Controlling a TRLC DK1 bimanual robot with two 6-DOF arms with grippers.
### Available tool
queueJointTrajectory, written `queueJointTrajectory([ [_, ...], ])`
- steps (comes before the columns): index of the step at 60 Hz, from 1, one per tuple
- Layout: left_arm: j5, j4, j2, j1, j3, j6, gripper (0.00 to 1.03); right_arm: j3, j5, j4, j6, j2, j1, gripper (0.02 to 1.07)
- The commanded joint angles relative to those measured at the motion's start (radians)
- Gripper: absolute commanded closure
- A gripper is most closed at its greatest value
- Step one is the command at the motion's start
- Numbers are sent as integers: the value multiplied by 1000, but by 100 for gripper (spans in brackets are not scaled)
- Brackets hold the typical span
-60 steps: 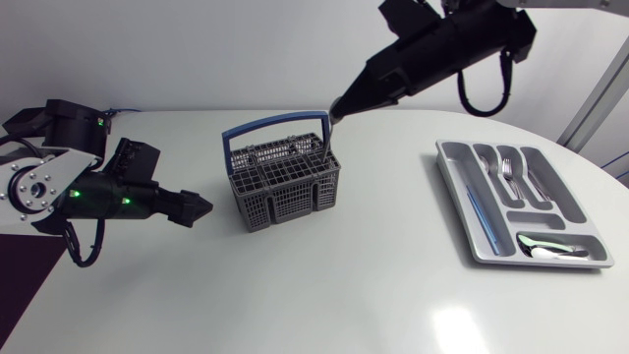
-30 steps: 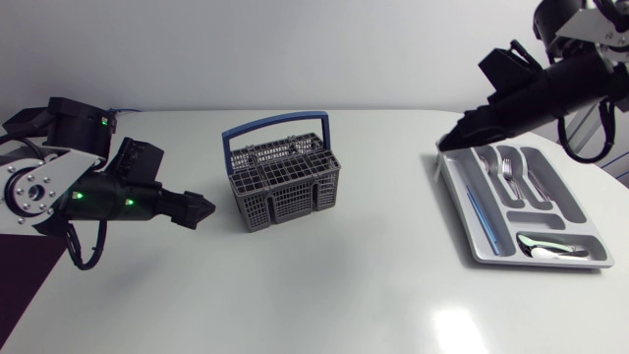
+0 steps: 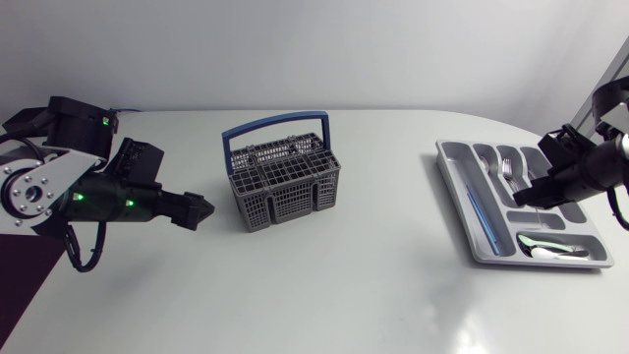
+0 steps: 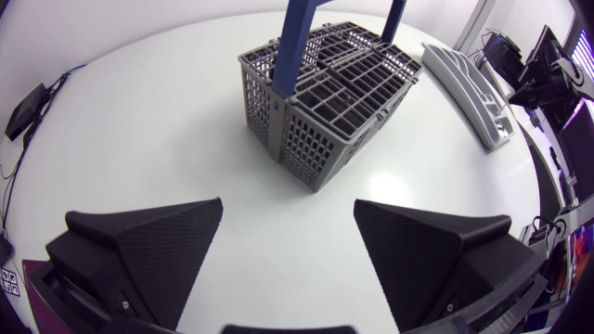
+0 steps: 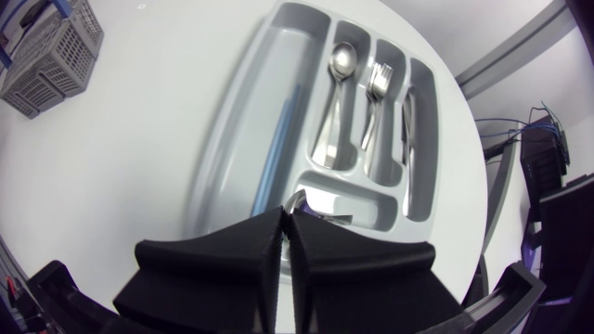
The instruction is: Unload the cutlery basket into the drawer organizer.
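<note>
Your right claw (image 3: 517,200) hangs over the drawer organizer (image 3: 480,218) at the right end of the tabletop (image 3: 344,295), with its arm coming in from the right edge. Its two fingers (image 5: 218,260) are pressed together, and a thin metal utensil is pinched between them. Seen from that wrist, the claw's tip sits by the small crosswise compartment in the organizer's middle. Beyond that, in the lengthwise slots, you have a spoon (image 5: 340,63) with its bowl at the far end and a fork (image 5: 375,80) in the slot beside it. A slim piece in the outermost slot is too indistinct to name. Your left claw (image 4: 288,209) is spread wide and held low over the tabletop. It points at the cutlery basket (image 4: 325,111), which stands ahead of it and apart from both fingers. From above, you see the grey basket with its upright blue handle (image 3: 275,131) near the middle of the tabletop. It stands between the left claw and the organizer, and well apart from the organizer.
</note>
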Motion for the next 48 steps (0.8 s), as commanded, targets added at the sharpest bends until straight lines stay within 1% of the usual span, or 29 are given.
queueJointTrajectory([
  [1, -6, -12, -22, -11, -7, -21, 4, -50, 35, 43, -52, 15, -38, 101],
  [11, -28, -23, -47, -28, -13, -30, 4, -99, 98, 132, -95, 50, -104, 101],
  [22, -39, -44, -71, -37, -17, -36, 4, -138, 130, 195, -121, 95, -150, 100],
  [36, -52, -58, -90, -45, -19, -38, 4, -204, 174, 253, -120, 92, -150, 100],
  [45, -57, -63, -97, -57, -23, -42, 4, -228, 225, 314, -111, 116, -131, 99],
  [47, -57, -64, -99, -59, -25, -44, 4, -234, 231, 324, -109, 118, -125, 99],
  [48, -57, -64, -100, -57, -27, -44, 4, -238, 233, 325, -109, 118, -123, 96],
])
